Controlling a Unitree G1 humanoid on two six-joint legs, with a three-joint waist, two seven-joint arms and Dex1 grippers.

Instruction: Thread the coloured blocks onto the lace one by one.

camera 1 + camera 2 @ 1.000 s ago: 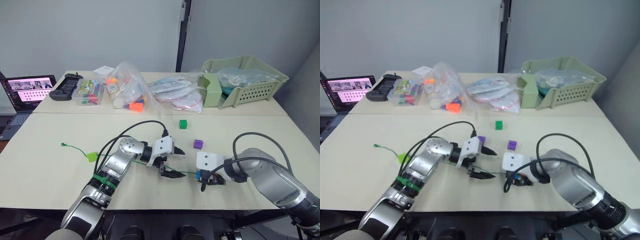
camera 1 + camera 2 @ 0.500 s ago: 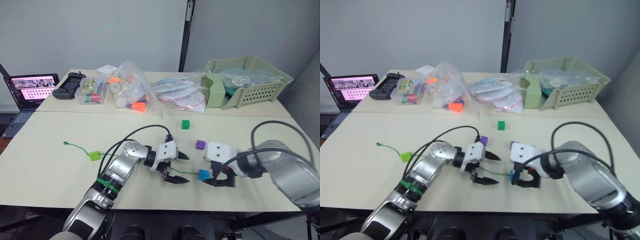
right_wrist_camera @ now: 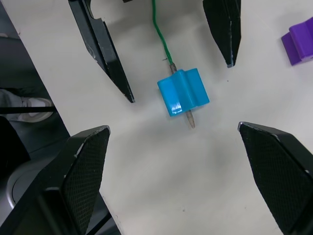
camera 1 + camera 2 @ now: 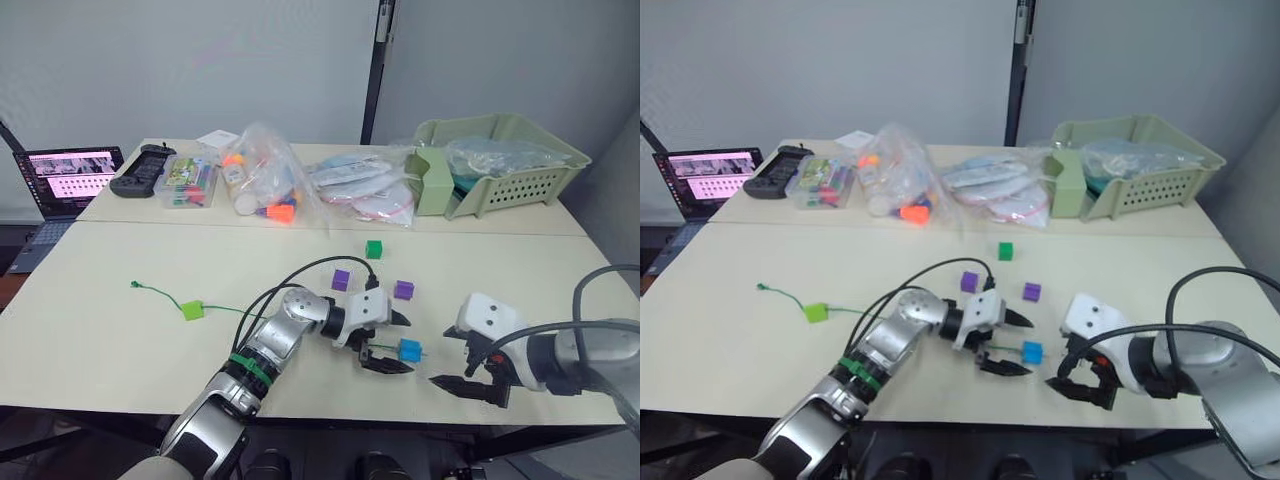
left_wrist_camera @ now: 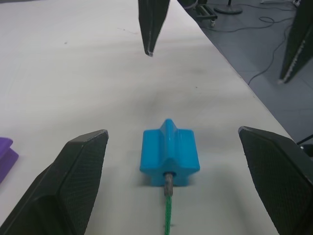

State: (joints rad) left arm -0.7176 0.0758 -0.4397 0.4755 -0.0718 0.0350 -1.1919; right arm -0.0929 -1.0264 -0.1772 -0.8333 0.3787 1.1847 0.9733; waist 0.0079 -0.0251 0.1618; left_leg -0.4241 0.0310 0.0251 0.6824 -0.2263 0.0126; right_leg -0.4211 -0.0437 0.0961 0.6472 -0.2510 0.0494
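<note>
Item: your blue block (image 3: 183, 92), lower centre of the frame, threaded on the lace (image 3: 160, 35). Left gripper (image 4: 385, 343) released beside it; right gripper (image 4: 470, 382) released, lower right.

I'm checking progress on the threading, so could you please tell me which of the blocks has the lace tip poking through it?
The blue block, lying between the two pincers: the lace enters one side and its tip sticks out the other. The purple ones lie loose.

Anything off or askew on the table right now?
Nothing damaged or spilled. The blue block lies on the table with the lace through it, tip poking out the far side. Both the left claw and right claw are open, holding nothing.
</note>
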